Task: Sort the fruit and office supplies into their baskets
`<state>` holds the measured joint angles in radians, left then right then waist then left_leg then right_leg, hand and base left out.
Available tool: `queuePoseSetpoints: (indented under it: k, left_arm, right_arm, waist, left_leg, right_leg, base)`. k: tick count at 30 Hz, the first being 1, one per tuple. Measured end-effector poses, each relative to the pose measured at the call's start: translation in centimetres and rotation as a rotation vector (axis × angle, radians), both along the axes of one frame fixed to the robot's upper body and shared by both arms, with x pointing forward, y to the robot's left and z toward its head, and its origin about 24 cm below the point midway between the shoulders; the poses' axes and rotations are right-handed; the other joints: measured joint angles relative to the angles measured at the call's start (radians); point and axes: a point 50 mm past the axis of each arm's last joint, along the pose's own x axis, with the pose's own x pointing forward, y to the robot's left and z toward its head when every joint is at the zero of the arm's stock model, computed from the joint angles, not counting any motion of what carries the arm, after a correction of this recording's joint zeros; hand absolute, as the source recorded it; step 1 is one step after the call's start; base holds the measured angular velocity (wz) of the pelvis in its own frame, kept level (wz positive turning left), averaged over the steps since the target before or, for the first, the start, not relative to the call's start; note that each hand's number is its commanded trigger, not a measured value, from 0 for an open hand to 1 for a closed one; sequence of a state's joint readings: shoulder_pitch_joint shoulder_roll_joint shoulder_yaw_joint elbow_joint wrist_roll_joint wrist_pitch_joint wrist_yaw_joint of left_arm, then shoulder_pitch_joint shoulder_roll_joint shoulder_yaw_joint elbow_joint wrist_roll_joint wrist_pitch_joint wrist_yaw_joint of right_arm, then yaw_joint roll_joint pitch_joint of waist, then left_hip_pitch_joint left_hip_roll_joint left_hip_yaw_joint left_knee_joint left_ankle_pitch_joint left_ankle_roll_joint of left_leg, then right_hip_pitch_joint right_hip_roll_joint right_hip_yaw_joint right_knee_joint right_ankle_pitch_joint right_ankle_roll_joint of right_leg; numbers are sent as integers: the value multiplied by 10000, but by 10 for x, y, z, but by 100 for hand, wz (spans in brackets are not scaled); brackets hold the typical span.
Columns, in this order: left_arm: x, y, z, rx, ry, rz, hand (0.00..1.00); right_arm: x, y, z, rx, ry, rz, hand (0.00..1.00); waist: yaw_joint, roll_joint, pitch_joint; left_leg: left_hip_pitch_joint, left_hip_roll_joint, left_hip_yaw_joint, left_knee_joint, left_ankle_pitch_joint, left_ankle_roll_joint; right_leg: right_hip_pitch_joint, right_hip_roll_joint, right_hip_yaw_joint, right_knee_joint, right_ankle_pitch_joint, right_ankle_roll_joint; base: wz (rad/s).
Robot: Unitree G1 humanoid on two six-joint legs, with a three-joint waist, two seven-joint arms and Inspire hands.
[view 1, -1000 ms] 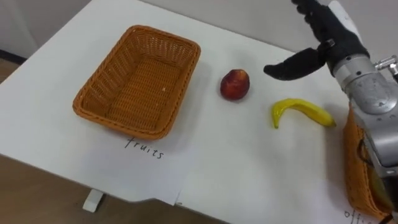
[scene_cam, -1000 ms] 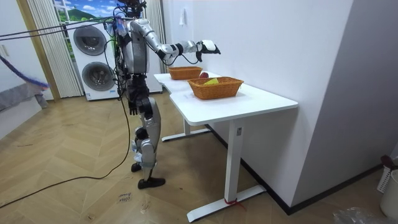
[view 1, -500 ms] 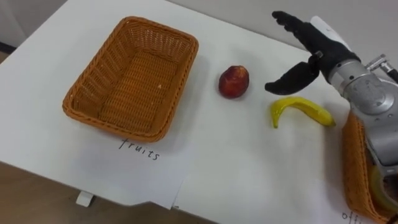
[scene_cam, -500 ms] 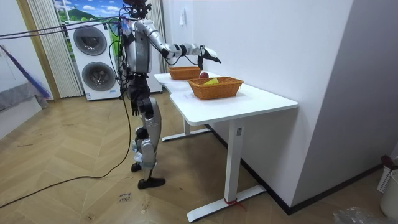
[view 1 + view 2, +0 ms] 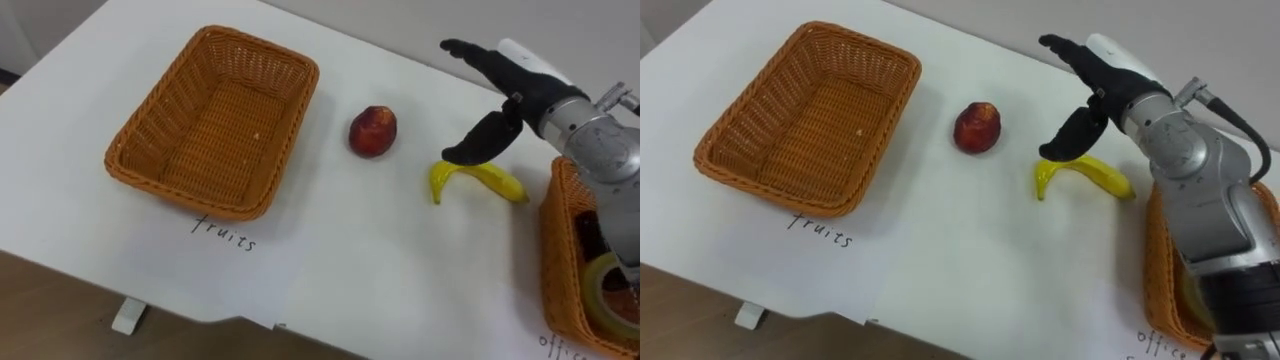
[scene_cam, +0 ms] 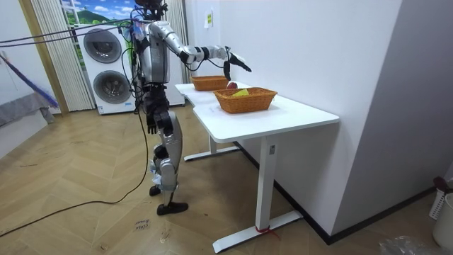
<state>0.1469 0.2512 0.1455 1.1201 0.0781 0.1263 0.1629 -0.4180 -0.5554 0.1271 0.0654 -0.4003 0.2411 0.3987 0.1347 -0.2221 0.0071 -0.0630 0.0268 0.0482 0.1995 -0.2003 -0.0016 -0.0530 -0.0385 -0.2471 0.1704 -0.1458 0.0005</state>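
Observation:
A yellow banana (image 5: 472, 178) lies on the white table (image 5: 380, 250), to the right of a red round fruit (image 5: 373, 131). My right hand (image 5: 512, 88) is open and hovers well above the banana, thumb (image 5: 481, 143) pointing down and nothing held. The empty wicker basket (image 5: 210, 120) labelled for fruits stands at the left. A second wicker basket (image 5: 566, 262) at the right edge holds a tape roll (image 5: 611, 301) and a dark item. In the room view my left hand (image 6: 150, 122) hangs by my hip.
I stand at the long side of the white desk (image 6: 283, 117), with my right arm stretched over it. A wall runs behind the table. Handwritten paper labels (image 5: 222, 238) lie in front of each basket. Washing machines (image 6: 106, 67) stand behind me.
My right hand has come down and nearer, from above the far edge to over the banana. The camera has shifted a little, showing more of the right basket.

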Motion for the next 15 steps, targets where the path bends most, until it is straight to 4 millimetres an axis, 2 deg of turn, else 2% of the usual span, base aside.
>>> queuePoseSetpoints:
  k: [9,15]
  left_arm:
    - [1,1,1,31,-77,44,0]
    - [9,4,4,104,-503,-80,0]
  right_arm:
    - [-1,1,0,-101,232,170,0]
    - [0,-5,7,-465,137,122,0]
  waist:
    - [-13,-7,-6]
    - [-21,-90,-33]
  left_leg:
    - [4,6,23,6,1,2]
    - [38,8,29,-13,2,2]
  right_leg:
    - [-4,4,6,-2,35,4]
    - [5,5,11,-3,35,4]
  base:
    - [-1]
    - [0]
